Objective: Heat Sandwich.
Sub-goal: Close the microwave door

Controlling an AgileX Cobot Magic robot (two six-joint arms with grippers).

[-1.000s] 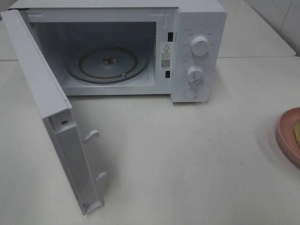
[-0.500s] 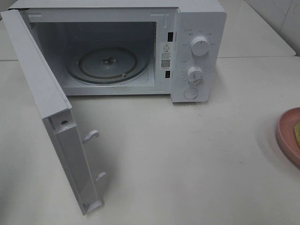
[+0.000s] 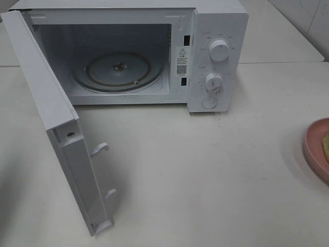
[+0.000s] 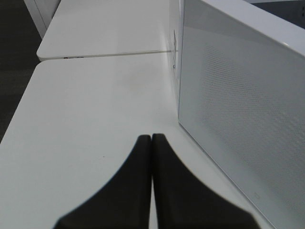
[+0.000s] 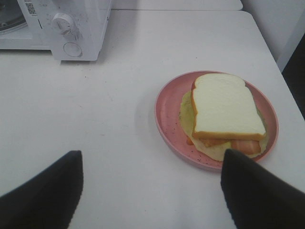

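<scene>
Sandwich (image 5: 228,107) sits on pink plate (image 5: 167,125), right edge of the high view, well apart from open microwave (image 3: 216,56). My right tool (image 5: 151,183) is spread wide, empty; left tool (image 4: 151,143) clenched on nothing. Bread's soft, layers likely slide: grab plate rim instead.

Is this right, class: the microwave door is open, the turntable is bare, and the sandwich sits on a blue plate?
Not quite. The plate is pink, not blue, as the right wrist view shows plainly. The rest holds: the microwave door is open, the turntable is bare, and the sandwich sits on the plate.
</scene>
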